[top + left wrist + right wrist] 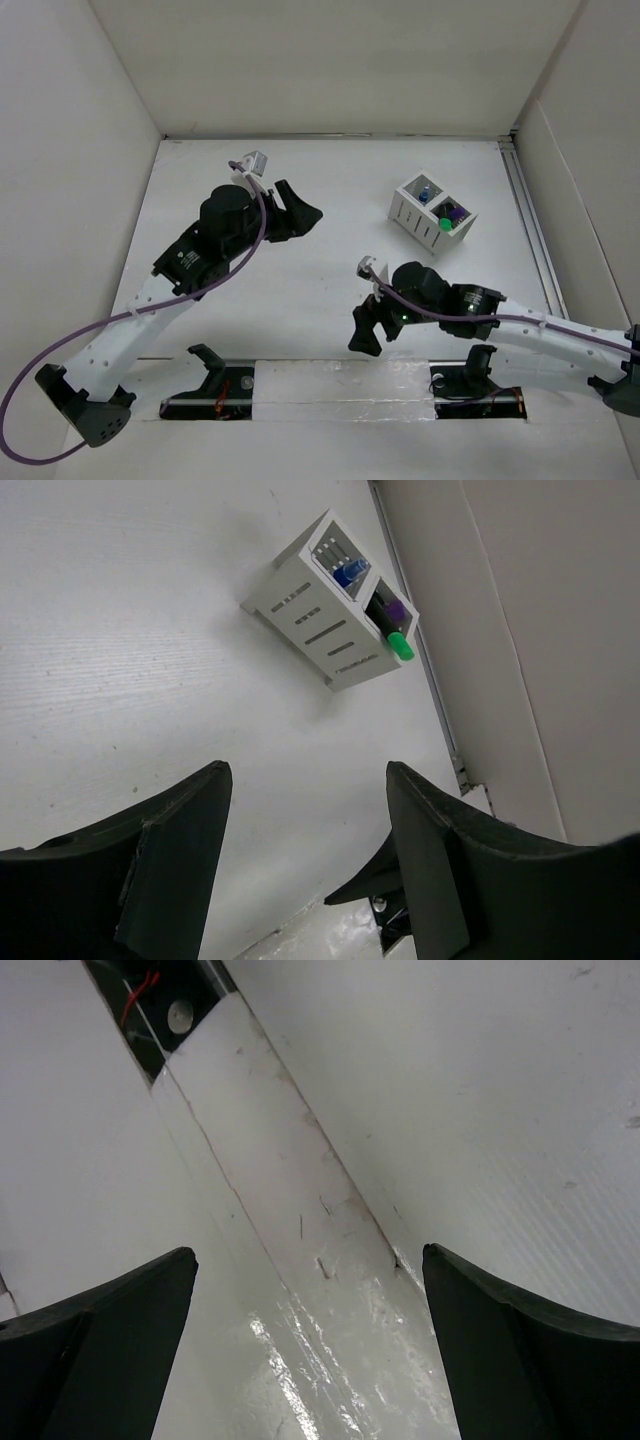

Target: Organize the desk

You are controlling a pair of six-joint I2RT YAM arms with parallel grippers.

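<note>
**Wrap-up: both jaws empty, nothing loose in sight**

My left jaws are hanging wide and empty over the tabletop [330,190], facing the white box [433,213] of pens [400,647] near the rail [533,230]. My right jaws are gaping wide and empty over the near edge. I'm judging the tidying is finishing. Next move is probably parking both arms clear of the box.

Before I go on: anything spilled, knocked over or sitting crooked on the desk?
Nothing on the desk is spilled or damaged. Only the white two-compartment box sits askew, angled to the nearby metal rail. Its blue marker, purple marker and green marker are inside.
</note>
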